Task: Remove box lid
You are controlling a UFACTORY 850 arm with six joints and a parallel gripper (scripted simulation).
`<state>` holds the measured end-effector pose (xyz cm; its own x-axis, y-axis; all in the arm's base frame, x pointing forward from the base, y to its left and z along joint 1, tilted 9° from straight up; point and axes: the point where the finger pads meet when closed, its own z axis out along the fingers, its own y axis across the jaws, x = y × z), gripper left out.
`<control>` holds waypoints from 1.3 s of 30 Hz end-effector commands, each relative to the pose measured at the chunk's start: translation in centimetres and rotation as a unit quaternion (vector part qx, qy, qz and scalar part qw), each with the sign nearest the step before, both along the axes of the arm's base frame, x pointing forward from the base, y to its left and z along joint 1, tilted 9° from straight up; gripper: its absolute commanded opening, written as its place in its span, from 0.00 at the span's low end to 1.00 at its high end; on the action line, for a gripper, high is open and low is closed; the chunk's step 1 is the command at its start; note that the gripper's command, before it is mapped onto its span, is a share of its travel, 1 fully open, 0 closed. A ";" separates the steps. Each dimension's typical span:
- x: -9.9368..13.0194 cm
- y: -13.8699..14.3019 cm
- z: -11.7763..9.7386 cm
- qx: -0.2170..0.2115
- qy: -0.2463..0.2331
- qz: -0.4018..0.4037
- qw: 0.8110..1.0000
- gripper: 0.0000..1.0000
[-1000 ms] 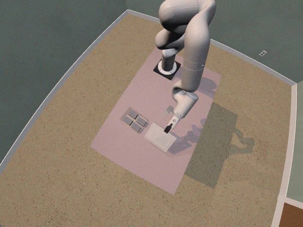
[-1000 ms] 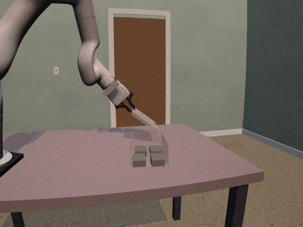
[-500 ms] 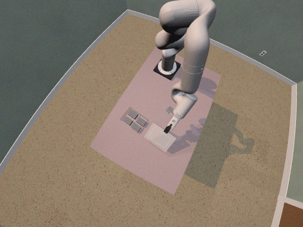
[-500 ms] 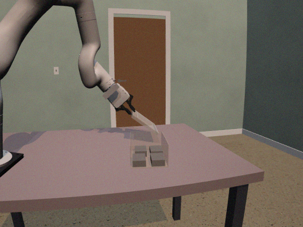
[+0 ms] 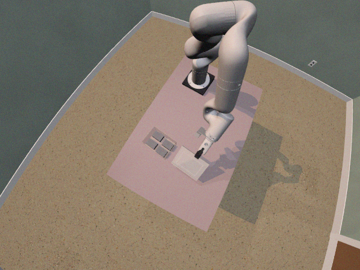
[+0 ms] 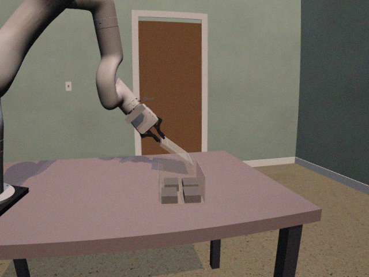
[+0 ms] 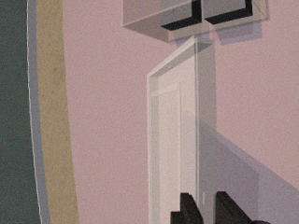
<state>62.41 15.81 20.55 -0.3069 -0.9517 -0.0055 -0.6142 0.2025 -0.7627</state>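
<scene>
My gripper (image 5: 198, 153) (image 6: 157, 137) (image 7: 201, 213) is shut on one edge of the clear flat lid (image 5: 190, 165) (image 6: 177, 152) (image 7: 177, 131). The lid hangs tilted in the air beside the box, its far edge lower than the held edge. The open clear box (image 5: 159, 142) (image 6: 200, 179) stands on the pink table (image 5: 151, 185) (image 6: 89, 197) (image 7: 100, 119) with several grey blocks (image 5: 162, 145) (image 6: 170, 195) inside. In the wrist view the box lies just beyond the lid's far edge. I cannot tell if the lid's low edge touches the table.
The arm's base (image 5: 198, 80) (image 6: 8, 193) stands on a black plate at the table's far end. A brown door (image 6: 169, 86) is in the wall behind. The table's edge (image 7: 65, 149) runs along the left of the wrist view.
</scene>
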 end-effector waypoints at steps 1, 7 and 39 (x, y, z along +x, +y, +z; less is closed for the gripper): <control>0.2 0.0 -0.6 0.000 -0.001 0.000 1.000 0.00; 0.2 0.0 -1.0 0.000 -0.001 0.000 1.000 0.00; 0.5 -0.1 -3.0 0.000 -0.001 0.000 1.000 0.00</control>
